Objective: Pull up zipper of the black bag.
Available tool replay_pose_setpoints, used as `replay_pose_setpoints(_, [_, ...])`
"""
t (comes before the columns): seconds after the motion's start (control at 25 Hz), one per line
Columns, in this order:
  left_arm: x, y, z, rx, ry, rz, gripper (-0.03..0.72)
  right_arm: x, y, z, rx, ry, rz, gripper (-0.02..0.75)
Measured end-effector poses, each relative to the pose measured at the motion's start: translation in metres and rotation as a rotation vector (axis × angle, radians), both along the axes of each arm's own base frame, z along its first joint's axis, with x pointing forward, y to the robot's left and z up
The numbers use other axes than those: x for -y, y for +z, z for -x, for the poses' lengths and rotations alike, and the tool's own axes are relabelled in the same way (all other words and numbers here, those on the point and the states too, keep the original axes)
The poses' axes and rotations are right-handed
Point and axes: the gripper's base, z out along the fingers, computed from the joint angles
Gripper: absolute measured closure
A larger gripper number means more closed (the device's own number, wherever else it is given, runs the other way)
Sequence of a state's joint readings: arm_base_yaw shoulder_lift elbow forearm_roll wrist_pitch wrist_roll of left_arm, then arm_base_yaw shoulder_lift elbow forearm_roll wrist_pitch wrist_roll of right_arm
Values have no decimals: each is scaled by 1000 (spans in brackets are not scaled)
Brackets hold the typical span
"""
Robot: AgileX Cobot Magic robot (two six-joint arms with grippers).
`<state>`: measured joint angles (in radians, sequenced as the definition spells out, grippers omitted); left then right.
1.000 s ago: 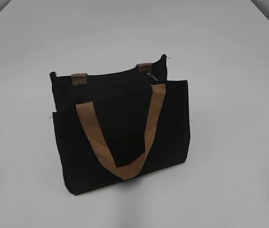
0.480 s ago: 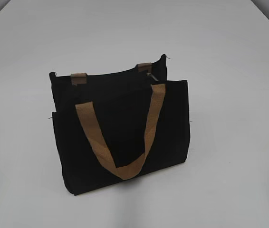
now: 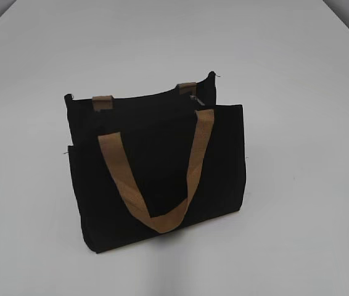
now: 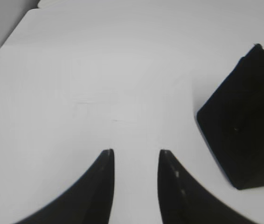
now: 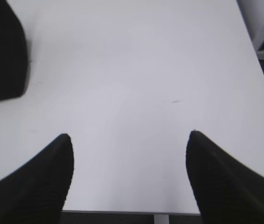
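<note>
The black bag (image 3: 156,179) stands upright on the white table, its near tan handle (image 3: 156,216) hanging down the front. A small silvery zipper pull (image 3: 194,97) shows at the top edge near the right rear strap tab. Neither arm appears in the exterior view. In the left wrist view my left gripper (image 4: 136,150) is open over bare table, nothing between its fingers, with the black bag (image 4: 244,121) off to its right. My right gripper (image 5: 129,134) stands wide open and empty, with the black bag (image 5: 1,51) at the upper left.
The white table (image 3: 285,61) lies bare around the bag. Its near edge (image 5: 122,212) runs just below my right gripper's fingers, and its right edge (image 5: 262,88) shows too. A table corner (image 4: 27,16) sits at the far left of the left wrist view.
</note>
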<state>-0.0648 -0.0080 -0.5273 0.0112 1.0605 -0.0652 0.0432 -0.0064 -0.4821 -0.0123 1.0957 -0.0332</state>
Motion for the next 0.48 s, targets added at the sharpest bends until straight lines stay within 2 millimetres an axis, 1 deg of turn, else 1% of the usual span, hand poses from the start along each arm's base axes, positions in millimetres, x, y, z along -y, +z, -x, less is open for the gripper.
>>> replay_pose_setpoints(0.12, [1, 0, 0, 1, 35, 2, 446, 0, 0, 0, -1, -25, 0, 160])
replay_pose_setpoints(0.48, [0, 0, 0, 2, 28, 1, 446, 0, 0, 0, -1, -24, 0, 160])
